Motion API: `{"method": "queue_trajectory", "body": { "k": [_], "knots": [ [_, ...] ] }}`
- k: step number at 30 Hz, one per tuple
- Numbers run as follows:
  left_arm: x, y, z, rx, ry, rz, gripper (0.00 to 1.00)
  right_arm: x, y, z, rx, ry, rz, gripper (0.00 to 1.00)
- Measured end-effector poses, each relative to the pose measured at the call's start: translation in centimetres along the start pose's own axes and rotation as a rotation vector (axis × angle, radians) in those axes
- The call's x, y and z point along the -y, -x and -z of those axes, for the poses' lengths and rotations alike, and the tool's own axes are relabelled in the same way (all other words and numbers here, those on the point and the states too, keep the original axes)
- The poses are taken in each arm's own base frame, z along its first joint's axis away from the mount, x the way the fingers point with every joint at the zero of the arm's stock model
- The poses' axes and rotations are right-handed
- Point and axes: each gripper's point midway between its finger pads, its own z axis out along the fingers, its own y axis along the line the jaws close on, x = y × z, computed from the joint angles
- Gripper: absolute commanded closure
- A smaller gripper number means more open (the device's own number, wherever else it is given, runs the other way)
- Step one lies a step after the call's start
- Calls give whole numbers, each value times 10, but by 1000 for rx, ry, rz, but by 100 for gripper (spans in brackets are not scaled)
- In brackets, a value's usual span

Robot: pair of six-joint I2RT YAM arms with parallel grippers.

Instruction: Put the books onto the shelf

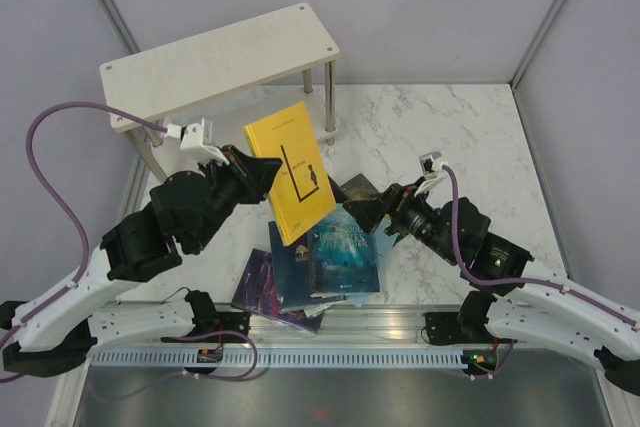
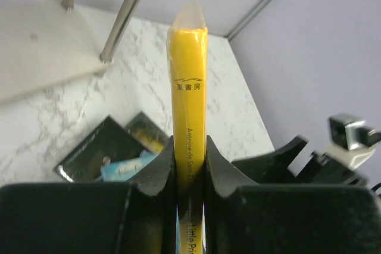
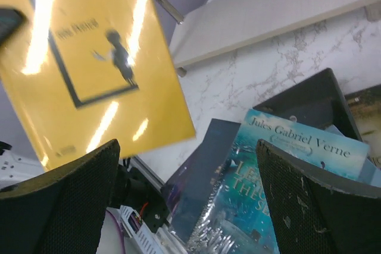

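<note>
Yellow book (image 2: 189, 69): clamped between the left fingers (image 2: 156, 168), one on each cover, with the spine facing the wrist camera. No gap shows at the contact. The grip sits about midway along the spine, so most of the cover stands free beyond the fingers. Judged reason: this leaves the far edge clear to go onto a board first.

In the overhead view the book hangs tilted at frame centre, lifted off the desk (image 1: 460, 137). It is just below and right of the shelf (image 1: 220, 62) and not touching it.

Right fingers (image 3: 65, 200): spread wide apart, nothing between them. They hover over the pile with the teal Verne book (image 3: 286, 165) directly beneath. Judged: staged for the next pick while the left arm carries.

Pile (image 1: 310, 272): lower centre of the overhead frame, near the arm bases, covers overlapping.
- Teal lies on top.
- Navy book (image 1: 288, 262) sits under its left side.
- Purple galaxy book (image 1: 255, 282) sticks out at lower left.
- Dark book (image 1: 357, 190) is at the upper right edge of the heap.

The loose fan leaves edges exposed, which should help a pinch.

Shelf: upper left of the overhead frame. No book shows on its top board, and the lower board is mostly hidden.

Judged progress: early, with the first placement in hand.

Risk: a thin paperback held at one edge may flex or swing when its free edge meets a board.
</note>
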Motion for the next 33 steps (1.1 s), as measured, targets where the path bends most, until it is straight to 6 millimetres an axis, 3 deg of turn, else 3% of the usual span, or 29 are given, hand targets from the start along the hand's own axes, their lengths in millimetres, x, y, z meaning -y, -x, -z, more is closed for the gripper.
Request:
{"method": "queue_trajectory", "body": {
  "k": [3,7,12,16,20,24,29,33],
  "knots": [
    [22,31,-14,55,-17,-54,98,17,-19,3,-44,-41,0,2],
    [34,70,-54,88,-27,-82,98,27,-29,8,-67,-63,-4,2],
    [5,138,-113,120,2,-44,98,24,-22,16,-46,-44,-13,2],
    [-3,199,-155,175,-59,31,98,23,-20,19,-42,-40,-16,2],
    [-11,235,-194,186,-154,125,98,24,-22,20,-47,-44,-19,2],
    [-40,230,-237,121,-185,228,98,25,-22,23,-44,-44,-22,2],
    [-96,194,-290,-8,-138,368,92,27,-18,30,-33,-51,-22,2],
    [-117,178,-309,-69,-133,477,84,30,-18,32,-31,-63,-19,2]
  ]
}}
